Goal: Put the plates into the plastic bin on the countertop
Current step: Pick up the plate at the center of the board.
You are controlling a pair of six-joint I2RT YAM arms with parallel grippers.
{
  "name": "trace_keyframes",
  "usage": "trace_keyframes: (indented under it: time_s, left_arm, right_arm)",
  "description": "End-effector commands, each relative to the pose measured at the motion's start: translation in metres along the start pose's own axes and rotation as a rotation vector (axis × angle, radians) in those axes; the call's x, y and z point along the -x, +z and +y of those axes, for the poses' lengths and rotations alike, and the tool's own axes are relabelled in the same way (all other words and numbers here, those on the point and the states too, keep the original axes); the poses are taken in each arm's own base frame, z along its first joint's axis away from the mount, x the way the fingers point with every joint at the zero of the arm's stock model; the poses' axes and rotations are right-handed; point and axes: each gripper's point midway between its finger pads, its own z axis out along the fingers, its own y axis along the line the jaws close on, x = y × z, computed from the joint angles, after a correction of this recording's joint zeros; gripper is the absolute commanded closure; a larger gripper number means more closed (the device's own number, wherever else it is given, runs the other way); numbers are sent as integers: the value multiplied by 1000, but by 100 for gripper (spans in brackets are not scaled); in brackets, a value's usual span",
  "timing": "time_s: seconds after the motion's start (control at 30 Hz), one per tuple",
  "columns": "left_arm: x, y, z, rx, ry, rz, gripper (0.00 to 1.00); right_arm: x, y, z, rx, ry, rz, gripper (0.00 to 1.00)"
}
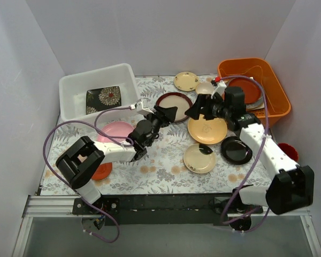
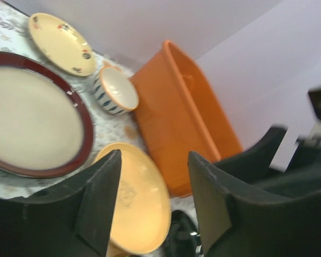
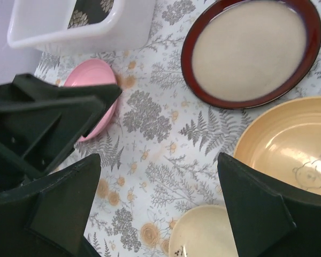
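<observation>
The left pincer [image 1: 169, 113], jaws apart and empty, hovers at the near-left rim of the dark-rimmed cream plate [image 1: 174, 100]. The right pincer [image 1: 195, 109], spread wide, flanks the plate's right side. The plastic bin [image 1: 70, 99] lies left and farther back, nearer the left arm.

Left arm [image 1: 115, 151] and right arm [image 1: 270, 152]: white link shells, black joint housings. Black wedge-shaped fingers [image 2: 96, 198]. Purple cable [image 1: 45, 149] loops beside each, above black base rail [image 1: 166, 202].
</observation>
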Motion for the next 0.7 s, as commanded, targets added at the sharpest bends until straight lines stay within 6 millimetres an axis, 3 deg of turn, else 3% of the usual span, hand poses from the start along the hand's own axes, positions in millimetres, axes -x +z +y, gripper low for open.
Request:
trace_keyframes:
  time_s: [0.0, 0.03, 0.07, 0.17, 0.23, 0.43, 0.67]
  left_arm:
    - [-13, 0, 9, 61, 277, 154, 45]
    - [-21, -4, 17, 85, 327, 207, 44]
    - [-21, 0, 8, 60, 372, 228, 43]
    - [-27, -3, 16, 93, 429, 291, 39]
    - [-28, -6, 20, 96, 444, 299, 30]
    - [-29, -22, 34, 132, 431, 308, 8]
    - [-37, -33, 49, 180, 416, 352, 2]
  right_arm:
    - [39, 22, -14, 63, -23, -6, 2]
    - [52, 25, -13, 68, -34, -17, 2]
    - [50, 37, -23, 70, -15, 15, 2]
    - [51, 57, -34, 80, 17, 61, 2]
    - [54, 67, -41, 73, 25, 39, 2]
    - [52, 85, -67, 13, 63, 43, 2]
    - [47, 102, -105, -52, 105, 57, 4]
